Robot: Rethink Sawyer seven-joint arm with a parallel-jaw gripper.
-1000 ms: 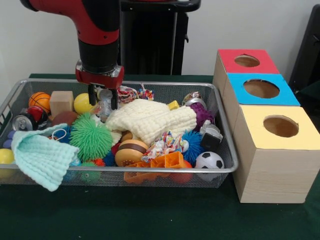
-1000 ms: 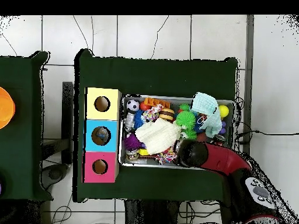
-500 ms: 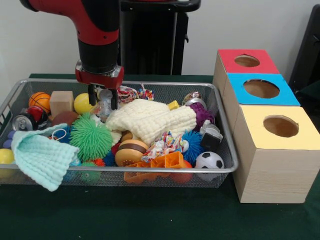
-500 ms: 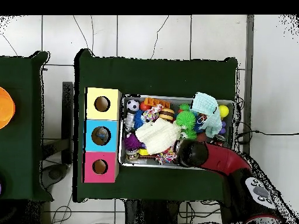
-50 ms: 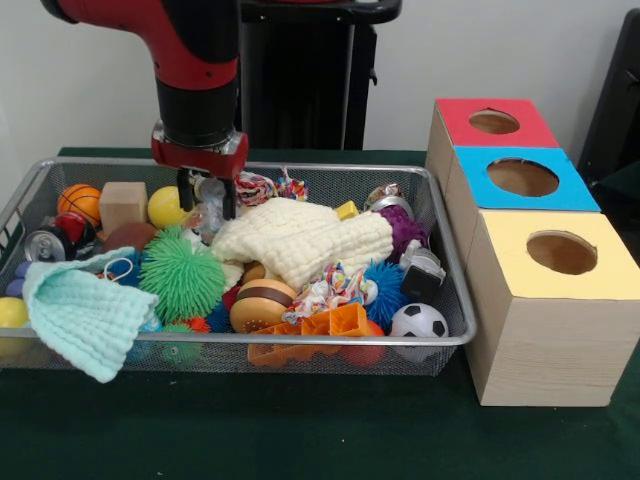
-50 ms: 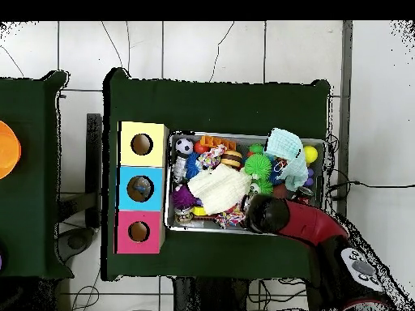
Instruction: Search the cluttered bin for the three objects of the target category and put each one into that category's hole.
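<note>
The hand [image 5: 205,197] is down around a crinkly clear item [image 5: 208,215] over the bin [image 5: 330,176] on green-clothed table [image 5: 300,430], tiled floor [image 6: 211,48] beyond.

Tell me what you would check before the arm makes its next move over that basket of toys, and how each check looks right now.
1. Gripper is down in the wire basket, at its back: ok.
2. Fingers closed on something: cannot tell; a crinkly clear item sits between them, but a firm hold is not visible.
3. Neighbours clear of the fingers: not ok; the yellow ball and cream cloth crowd close on either side.
4. Red hole, blue hole and yellow hole open: ok from the front; overhead, something shows inside the blue one.
5. Path from basket to boxes free: ok, nothing stands between them.
</note>
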